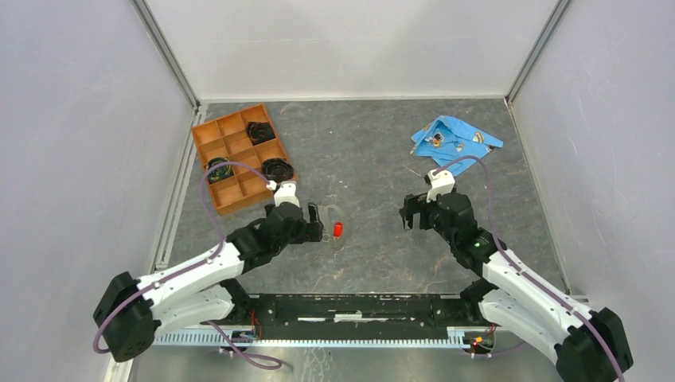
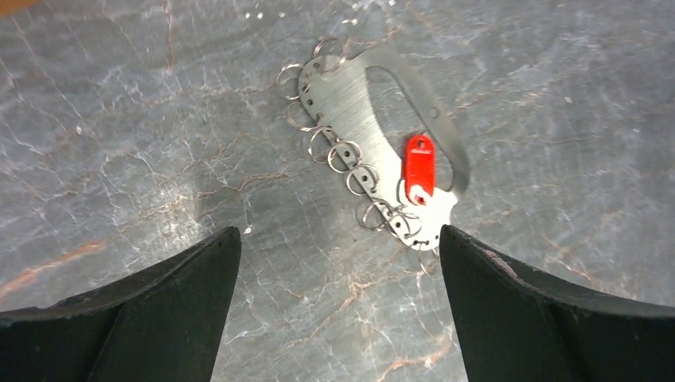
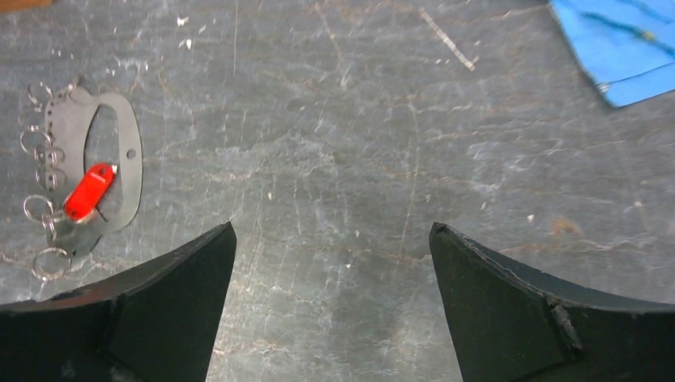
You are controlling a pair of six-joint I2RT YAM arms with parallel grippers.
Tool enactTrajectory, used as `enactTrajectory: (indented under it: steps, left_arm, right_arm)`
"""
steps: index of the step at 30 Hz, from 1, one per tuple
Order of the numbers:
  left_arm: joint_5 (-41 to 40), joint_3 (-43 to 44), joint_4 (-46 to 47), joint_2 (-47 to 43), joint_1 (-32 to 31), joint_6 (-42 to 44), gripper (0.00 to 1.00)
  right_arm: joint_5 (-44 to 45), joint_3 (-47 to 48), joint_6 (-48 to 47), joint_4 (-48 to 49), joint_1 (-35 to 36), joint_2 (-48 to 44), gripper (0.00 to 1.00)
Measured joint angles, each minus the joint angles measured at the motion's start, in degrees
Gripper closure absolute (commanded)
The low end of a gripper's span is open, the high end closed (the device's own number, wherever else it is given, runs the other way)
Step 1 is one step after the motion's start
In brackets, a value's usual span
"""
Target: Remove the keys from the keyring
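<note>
Red key (image 2: 419, 167) on its keyring (image 2: 403, 194), lying on the grey surface (image 2: 119, 119) between two open, empty hands.
The key's bright red head rests on a flat slotted steel plate (image 2: 350, 119) edged with thin wire loops; the keyring is faint, its join partly hidden under the key; left hand (image 2: 338, 239) just short of the plate, fingers spread wide; right hand (image 3: 331, 231) well apart, equally spread, with bare surface all round.
</note>
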Motion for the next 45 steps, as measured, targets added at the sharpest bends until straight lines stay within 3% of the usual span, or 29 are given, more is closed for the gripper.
enactTrajectory:
  steps: [10,20,29,35,39,45]
  left_arm:
    - [0.42,-6.67,16.63,14.43,4.09,-7.06,0.11]
    - [-0.28,-2.69,29.66,27.78,4.28,-7.76,0.47]
    - [6.64,0.33,35.95,34.51,4.22,-7.74,0.71]
    - [11.41,0.31,36.17,34.64,3.93,-7.69,0.73]
    - [12.50,-0.07,35.04,33.03,3.89,-7.48,0.63]
    - [12.61,0.00,33.59,32.74,3.91,-6.78,0.64]
  right_arm:
    - [-5.18,-1.57,1.29,3.91,0.26,6.32,0.08]
    - [-7.78,-2.10,2.78,7.28,0.74,8.02,0.10]
    - [-9.22,-5.07,5.25,9.97,0.76,8.81,0.15]
    - [-10.51,-6.05,6.78,11.72,1.03,10.78,0.26]
    - [-11.96,-6.05,7.80,13.44,1.38,12.37,0.27]
    - [-13.25,-6.05,8.83,14.93,2.29,14.47,0.28]
